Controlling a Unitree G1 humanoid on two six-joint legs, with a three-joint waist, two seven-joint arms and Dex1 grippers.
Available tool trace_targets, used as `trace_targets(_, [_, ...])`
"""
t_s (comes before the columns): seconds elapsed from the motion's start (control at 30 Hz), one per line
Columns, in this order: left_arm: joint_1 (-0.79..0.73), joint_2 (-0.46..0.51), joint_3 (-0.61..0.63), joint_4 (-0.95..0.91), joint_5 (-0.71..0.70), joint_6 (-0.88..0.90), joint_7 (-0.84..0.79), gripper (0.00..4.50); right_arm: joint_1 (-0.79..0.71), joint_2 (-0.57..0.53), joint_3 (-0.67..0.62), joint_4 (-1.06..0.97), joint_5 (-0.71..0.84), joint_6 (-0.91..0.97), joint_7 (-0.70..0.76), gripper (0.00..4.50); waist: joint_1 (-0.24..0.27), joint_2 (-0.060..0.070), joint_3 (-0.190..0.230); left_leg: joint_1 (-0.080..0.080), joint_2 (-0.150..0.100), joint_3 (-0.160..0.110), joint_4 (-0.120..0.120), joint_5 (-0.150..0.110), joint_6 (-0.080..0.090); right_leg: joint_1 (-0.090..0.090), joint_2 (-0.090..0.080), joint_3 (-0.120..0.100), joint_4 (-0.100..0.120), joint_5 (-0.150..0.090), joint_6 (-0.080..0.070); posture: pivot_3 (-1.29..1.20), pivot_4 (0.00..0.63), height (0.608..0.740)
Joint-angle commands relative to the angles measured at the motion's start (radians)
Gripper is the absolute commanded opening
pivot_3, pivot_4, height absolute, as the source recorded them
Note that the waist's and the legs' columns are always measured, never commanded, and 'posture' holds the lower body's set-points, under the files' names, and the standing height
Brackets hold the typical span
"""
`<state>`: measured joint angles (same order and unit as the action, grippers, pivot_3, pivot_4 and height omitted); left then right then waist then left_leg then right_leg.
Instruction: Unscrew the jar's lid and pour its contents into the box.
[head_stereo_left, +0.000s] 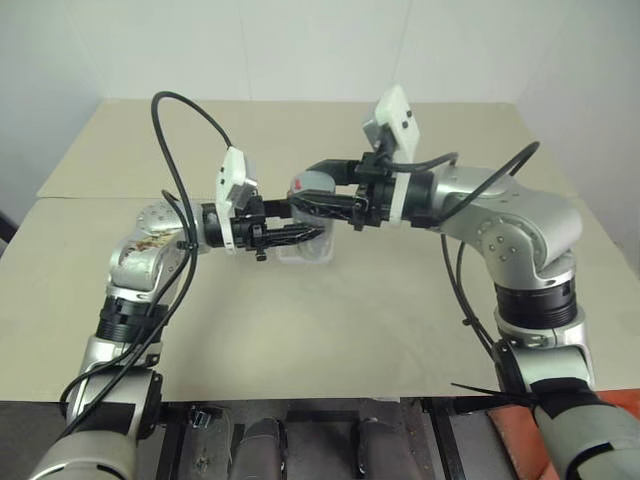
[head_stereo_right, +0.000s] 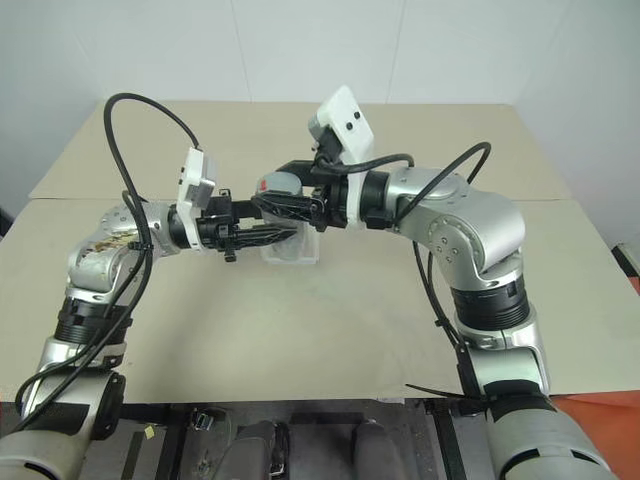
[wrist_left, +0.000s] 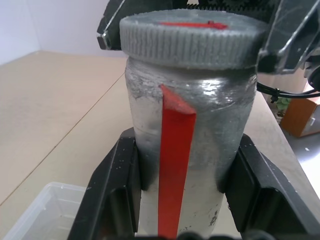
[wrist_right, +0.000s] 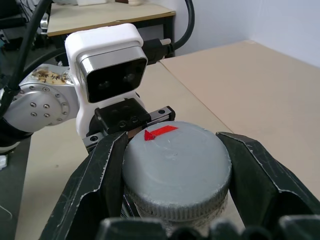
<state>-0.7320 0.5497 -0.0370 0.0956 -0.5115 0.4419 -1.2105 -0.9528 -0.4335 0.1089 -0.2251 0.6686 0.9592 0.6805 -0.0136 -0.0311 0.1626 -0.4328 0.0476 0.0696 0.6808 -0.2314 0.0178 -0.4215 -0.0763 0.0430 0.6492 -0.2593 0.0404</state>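
We pinch the upright jar (wrist_left: 185, 150) in our left gripper (head_stereo_left: 290, 235), while our right gripper (wrist_right: 175, 165) clamps the lid (wrist_right: 176, 167) directly above, over the box (head_stereo_left: 305, 253).

Grey ribbed lid (wrist_right: 176, 172) with red mark, silvery-grey jar (wrist_left: 187, 150) with red stripe, whitish clear box (wrist_left: 37, 212), beige counter (head_stereo_left: 330, 320), black fingers (wrist_left: 112, 192).

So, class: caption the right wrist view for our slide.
Right pincer shut on the grey lid, red mark on top.
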Motion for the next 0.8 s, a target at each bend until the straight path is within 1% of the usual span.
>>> trace_targets(0.03, [0.009, 0.011, 0.016, -0.017, -0.015, -0.052, -0.062, 1.89, 0.006, 0.004, -0.028, -0.038, 0.041, -0.064, 0.089, 2.77, 0.000, 0.000, 0.000, 0.000, 0.000, 0.000, 0.000, 0.000, 0.000, 0.000, 0.000, 0.000, 0.000, 0.000, 0.000, 0.00, 0.150, 0.740])
trace_targets(0.27, [0.012, 0.029, 0.026, -0.013, -0.064, -0.047, -0.191, 1.89, 0.058, -0.003, -0.001, -0.048, 0.117, -0.145, 0.385, 2.77, 0.001, 0.000, 0.000, 0.000, 0.000, 0.000, 0.000, 0.000, 0.000, 0.000, 0.000, 0.000, 0.000, 0.000, 0.000, 0.00, 0.150, 0.740])
trace_targets(0.37, [0.003, 0.037, 0.023, -0.022, -0.091, -0.026, -0.249, 1.89, 0.073, -0.010, 0.027, -0.015, 0.109, -0.210, 0.536, 2.77, 0.001, 0.000, 0.000, 0.000, 0.000, 0.000, 0.001, 0.000, 0.000, 0.001, 0.000, 0.000, 0.000, 0.000, 0.000, 0.00, 0.150, 0.740])
trace_targets(0.5, [-0.024, 0.046, -0.006, -0.046, -0.115, 0.010, -0.319, 1.89, 0.034, -0.001, 0.074, 0.082, 0.093, -0.272, 0.737, 2.77, 0.000, 0.000, 0.000, 0.000, 0.000, 0.000, 0.001, 0.000, 0.000, 0.001, 0.001, 0.000, 0.000, 0.000, 0.000, 0.00, 0.150, 0.740])
trace_targets(0.63, [-0.013, 0.045, -0.016, -0.085, -0.138, 0.027, -0.349, 1.89, 0.003, 0.008, 0.098, 0.138, 0.068, -0.314, 0.834, 2.77, -0.001, 0.000, 0.000, 0.000, 0.000, 0.000, 0.001, 0.000, 0.000, 0.000, 0.001, 0.000, 0.000, 0.000, 0.000, 0.00, 0.150, 0.740])
trace_targets(0.8, [0.001, 0.036, -0.018, -0.107, -0.142, 0.027, -0.345, 1.89, -0.006, 0.026, 0.110, 0.157, 0.034, -0.350, 0.856, 2.77, 0.001, 0.000, 0.000, 0.000, 0.000, -0.001, 0.002, 0.000, 0.000, 0.001, 0.001, 0.000, 0.000, 0.000, 0.000, 0.00, 0.150, 0.740])
